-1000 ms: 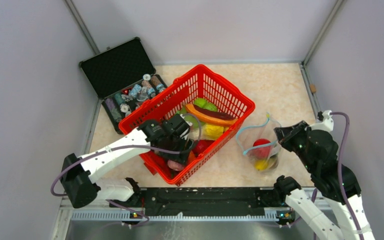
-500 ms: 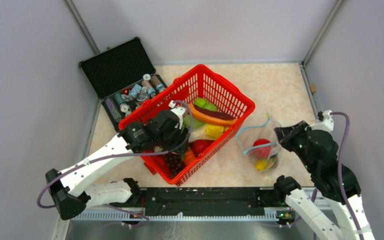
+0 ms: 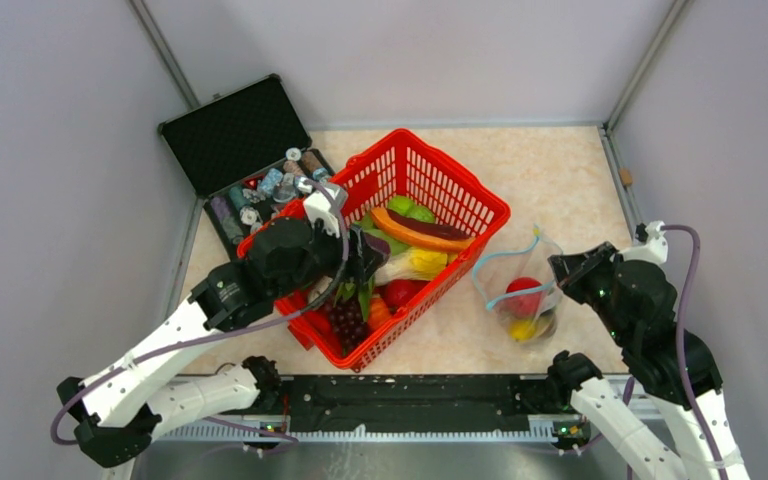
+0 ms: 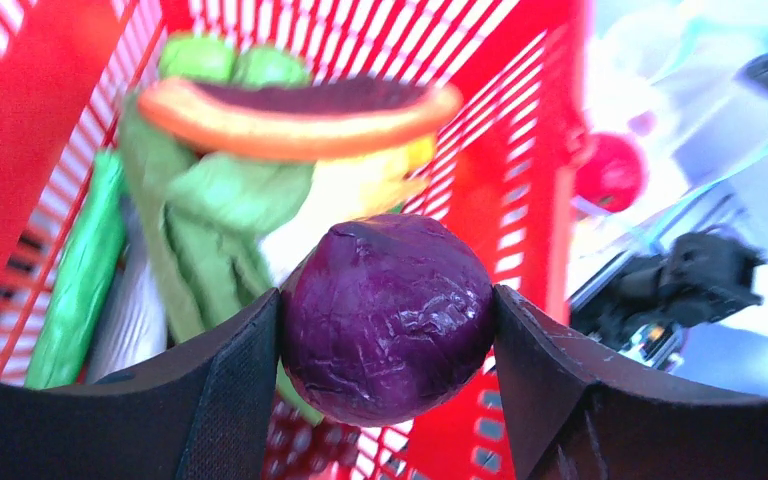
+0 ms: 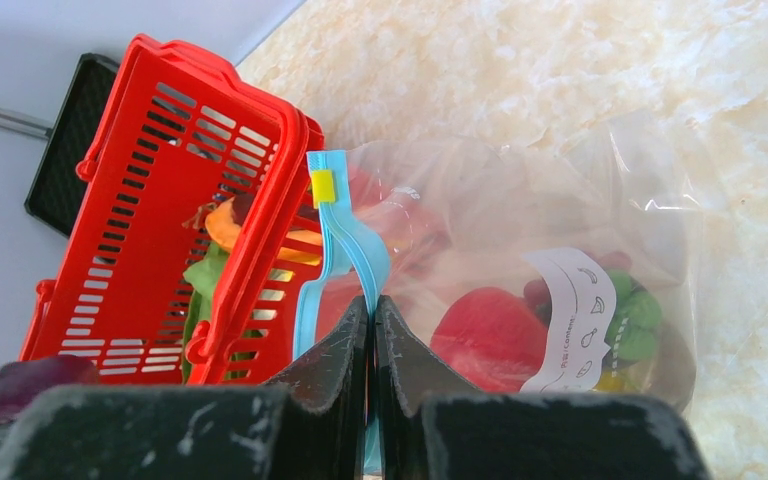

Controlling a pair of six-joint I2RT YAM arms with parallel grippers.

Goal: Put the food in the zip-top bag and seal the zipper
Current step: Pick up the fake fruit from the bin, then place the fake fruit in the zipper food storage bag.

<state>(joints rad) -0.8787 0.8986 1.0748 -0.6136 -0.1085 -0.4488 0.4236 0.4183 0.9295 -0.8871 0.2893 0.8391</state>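
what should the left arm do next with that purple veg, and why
Probably swing the purple piece rightward over the red basket rim toward the zip-top bag. The left gripper clamps it above the basket, and the right gripper pinches the zipper, holding that edge up.

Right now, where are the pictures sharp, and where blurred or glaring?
Left wrist view: the purple toy vegetable is sharp, the red basket behind it blurred, the upper right corner washed out. Right wrist view: the zip-top bag and its zipper are sharp. Top external view: evenly lit.
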